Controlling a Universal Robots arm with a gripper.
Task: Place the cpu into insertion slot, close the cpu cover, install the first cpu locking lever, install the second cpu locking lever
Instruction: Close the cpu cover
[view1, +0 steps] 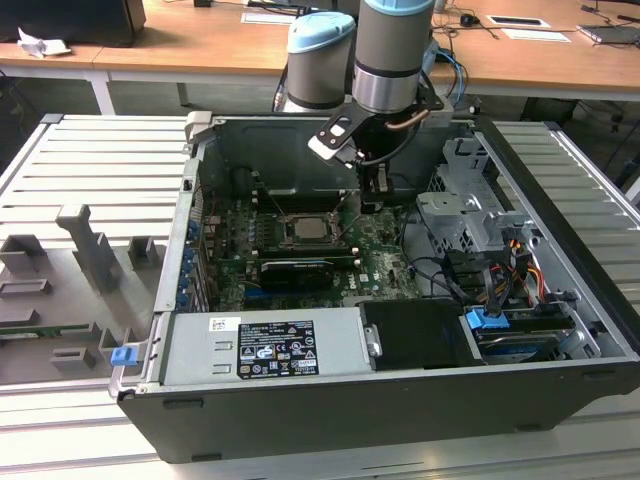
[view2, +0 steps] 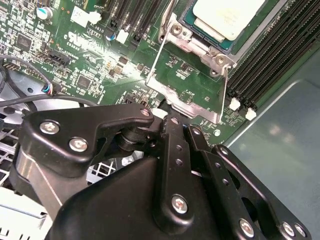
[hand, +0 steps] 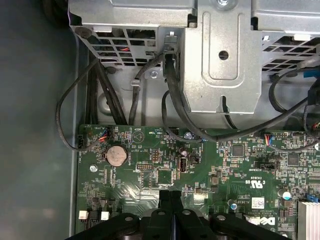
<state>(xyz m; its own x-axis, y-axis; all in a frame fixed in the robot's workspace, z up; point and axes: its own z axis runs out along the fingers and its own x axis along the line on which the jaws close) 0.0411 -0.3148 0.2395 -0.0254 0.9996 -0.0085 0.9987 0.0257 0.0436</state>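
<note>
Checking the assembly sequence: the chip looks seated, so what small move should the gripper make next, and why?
Probably push the cpu cover over toward the cpu. In the second wrist view the cpu lies seated with its face bare, the cover appears swung open, and the shut gripper sits at the cover's near edge.

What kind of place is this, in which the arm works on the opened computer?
Probably a robotics laboratory or test workshop. The opened computer case lies on a table of ribbed metal profiles, grey fixture blocks stand beside it, and wooden desks with papers stand behind.
</note>
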